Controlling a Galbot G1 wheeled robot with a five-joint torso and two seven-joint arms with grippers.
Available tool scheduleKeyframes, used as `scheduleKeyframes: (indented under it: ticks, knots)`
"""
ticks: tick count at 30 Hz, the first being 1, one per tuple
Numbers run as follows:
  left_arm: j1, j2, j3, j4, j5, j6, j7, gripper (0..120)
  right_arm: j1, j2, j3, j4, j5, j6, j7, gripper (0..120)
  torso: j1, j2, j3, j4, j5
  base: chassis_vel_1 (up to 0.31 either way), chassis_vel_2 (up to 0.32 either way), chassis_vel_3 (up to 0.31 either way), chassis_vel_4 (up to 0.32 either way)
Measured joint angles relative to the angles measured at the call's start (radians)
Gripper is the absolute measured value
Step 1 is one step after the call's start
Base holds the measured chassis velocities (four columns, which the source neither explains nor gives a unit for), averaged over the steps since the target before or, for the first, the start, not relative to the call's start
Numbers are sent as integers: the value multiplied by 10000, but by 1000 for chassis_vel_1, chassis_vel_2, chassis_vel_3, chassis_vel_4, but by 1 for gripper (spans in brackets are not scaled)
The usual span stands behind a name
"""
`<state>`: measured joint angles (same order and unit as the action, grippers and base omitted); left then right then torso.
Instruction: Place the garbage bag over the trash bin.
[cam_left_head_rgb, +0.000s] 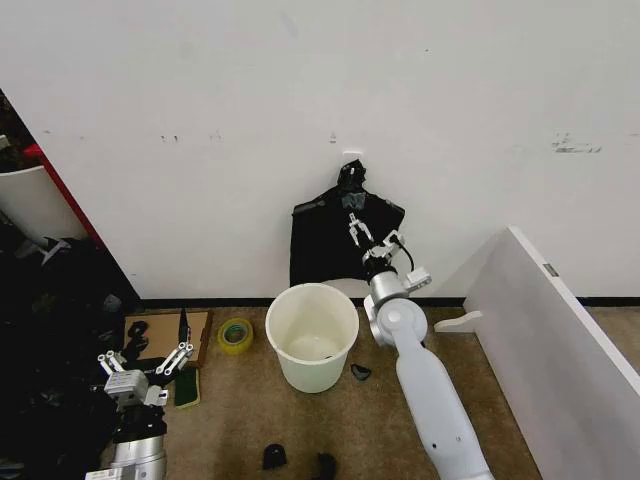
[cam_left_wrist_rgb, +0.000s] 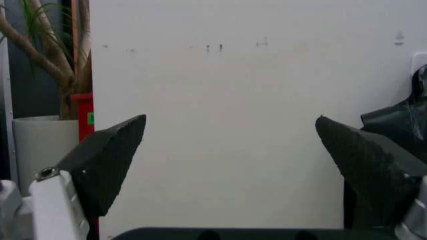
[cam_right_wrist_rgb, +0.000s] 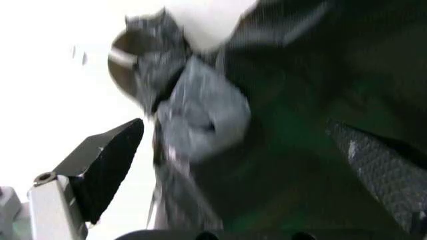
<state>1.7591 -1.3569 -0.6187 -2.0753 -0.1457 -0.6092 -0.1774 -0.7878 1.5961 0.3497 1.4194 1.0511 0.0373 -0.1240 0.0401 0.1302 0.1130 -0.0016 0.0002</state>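
The trash bin (cam_left_head_rgb: 313, 336), a round cream-white bucket with no lid, stands on the brown floor close to the white wall. Behind it, flat black bags (cam_left_head_rgb: 325, 245) hang on the wall, gathered to a knot at the top. The garbage bag itself is in view. My right gripper (cam_left_head_rgb: 358, 228) is raised against these hanging bags, open. In the right wrist view the right gripper (cam_right_wrist_rgb: 240, 165) has its fingers spread wide around the black bags (cam_right_wrist_rgb: 300, 100), without closing on them. My left gripper (cam_left_head_rgb: 143, 358) waits low at the left, open, and the left gripper (cam_left_wrist_rgb: 230, 145) faces the bare wall.
A yellow-green tape roll (cam_left_head_rgb: 236, 334) and a flat piece of cardboard (cam_left_head_rgb: 165, 328) lie left of the bin. Small black scraps (cam_left_head_rgb: 360, 372) lie on the floor. A white board (cam_left_head_rgb: 555, 330) leans at the right. Dark clutter and a white plant pot (cam_left_wrist_rgb: 40, 145) fill the left.
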Motion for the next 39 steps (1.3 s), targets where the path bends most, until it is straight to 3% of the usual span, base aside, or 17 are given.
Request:
scheduleKeyframes:
  ticks: [5, 30, 36, 39]
  knots:
    - [-96, -69, 99, 122, 26, 27, 5, 100, 316, 145, 162, -418, -157, 262, -155, 91, 0, 0, -1, 0, -1, 0, 0, 0, 0]
    - [-434, -35, 113, 511, 19, 149, -47, 100, -90, 123, -4, -216, -568, 721, -1054, 0, -1, 0, -2, 1, 0, 0, 0, 0, 0]
    - [-439, -33, 120, 602, 10, 71, -90, 100, -695, 15, -275, 184, -675, 822, -1055, 0, -2, 0, -2, 3, 1, 0, 0, 0, 0]
    - [-452, -32, 108, 607, -7, 52, -138, 100, -1433, -463, -640, 688, -816, 896, -1046, 0, -2, 0, -2, 0, 4, 0, 0, 0, 0]
